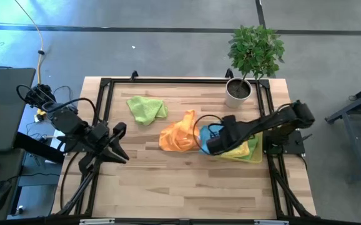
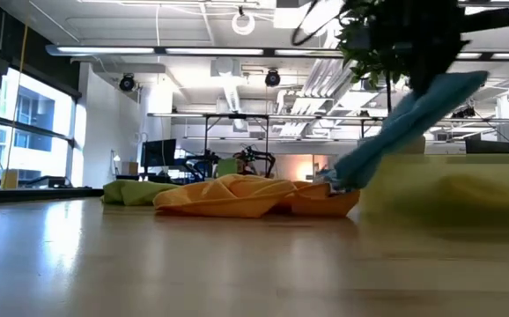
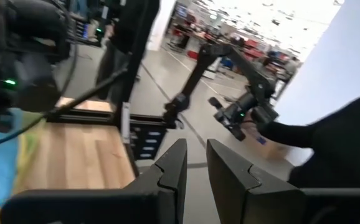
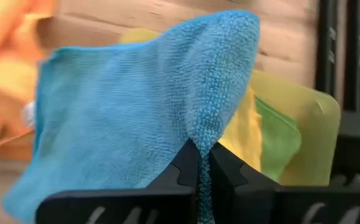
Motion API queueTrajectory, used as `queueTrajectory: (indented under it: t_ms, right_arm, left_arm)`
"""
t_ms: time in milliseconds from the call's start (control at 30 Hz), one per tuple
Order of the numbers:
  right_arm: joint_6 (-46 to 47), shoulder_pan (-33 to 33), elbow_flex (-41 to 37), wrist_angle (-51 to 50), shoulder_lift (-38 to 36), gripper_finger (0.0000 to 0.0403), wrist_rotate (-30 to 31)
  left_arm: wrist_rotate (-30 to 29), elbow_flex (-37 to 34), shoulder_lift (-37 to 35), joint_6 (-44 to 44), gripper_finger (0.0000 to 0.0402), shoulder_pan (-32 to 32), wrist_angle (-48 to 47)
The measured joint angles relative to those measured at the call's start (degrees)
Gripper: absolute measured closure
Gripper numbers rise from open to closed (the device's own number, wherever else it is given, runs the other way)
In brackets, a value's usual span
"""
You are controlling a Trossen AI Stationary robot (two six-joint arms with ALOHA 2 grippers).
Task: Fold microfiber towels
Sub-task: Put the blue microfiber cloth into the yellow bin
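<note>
Already the right fingers [image 4: 198, 177] pinch the teal towel [image 4: 124, 106] by its edge; soft and limp, it drapes. Left fingers [image 3: 195, 171] wait slightly parted, empty.

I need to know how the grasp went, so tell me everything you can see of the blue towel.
The blue towel is a soft, nubby microfiber cloth, teal blue. The right gripper is shut on a pinched fold of its edge and holds that part up off the table; from there it hangs slanting down in the low view, its lower end beside the orange towel. Under it lie yellow and green towels, on the table's right side.
</note>
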Motion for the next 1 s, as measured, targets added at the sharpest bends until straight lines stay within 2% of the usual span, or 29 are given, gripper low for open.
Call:
queueTrajectory:
  t_ms: [133,333,533,733,833,1000]
  right_arm:
    - [6.46,2.06,-5.65,-0.02,-1.79,0.0402,-3.51]
    - [11.04,4.74,-11.03,-0.52,-1.88,0.0402,-9.30]
    - [15.48,6.78,-13.88,-0.52,-1.88,0.0402,-10.11]
    - [14.82,6.88,-16.93,-0.52,-1.88,0.0399,-10.13]
    - [13.64,6.90,-17.94,-0.52,-1.88,0.0375,-10.13]
    - [12.75,6.90,-18.32,-0.57,-1.88,0.0310,-10.20]
  left_arm:
    - [-2.48,-0.02,0.00,1.31,0.0348,0.02,0.05]
    - [-5.32,-0.02,0.00,1.35,0.0348,0.02,0.07]
    - [-8.47,-0.02,0.00,1.36,0.0348,0.02,0.05]
    - [-9.51,-0.03,0.00,1.36,0.0348,0.02,0.05]
    - [-9.52,-0.04,0.00,1.36,0.0348,0.02,0.05]
    - [-9.70,-0.04,0.00,1.37,0.0348,0.02,0.03]
